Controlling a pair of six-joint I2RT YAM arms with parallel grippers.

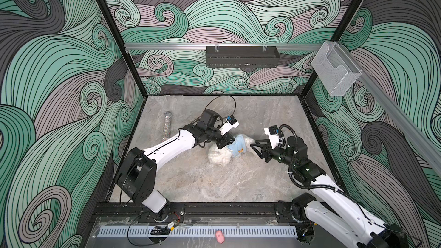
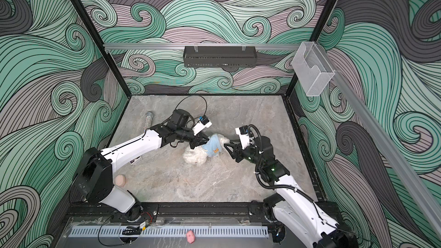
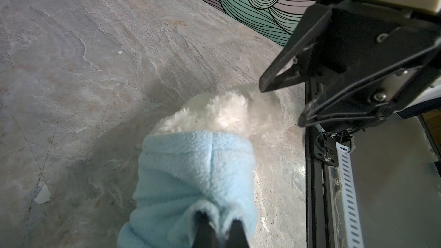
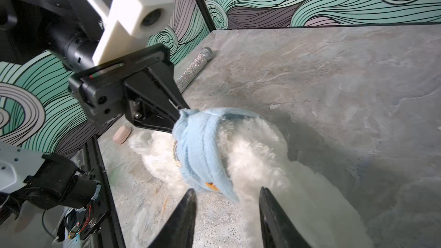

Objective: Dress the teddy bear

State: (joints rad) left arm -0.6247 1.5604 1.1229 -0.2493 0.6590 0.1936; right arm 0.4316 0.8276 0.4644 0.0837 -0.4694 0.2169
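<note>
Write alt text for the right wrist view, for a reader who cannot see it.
The left gripper, jaws shut, pinches the light blue fleece garment wrapped around a fluffy white teddy bear held up above the grey marbled table. The right gripper hovers near the bear, jaws open and empty; a glittery silver cylinder lies beyond.

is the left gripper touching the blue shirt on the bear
Touching. The left wrist view shows the left gripper shut on a bunched fold of the blue shirt.
</note>
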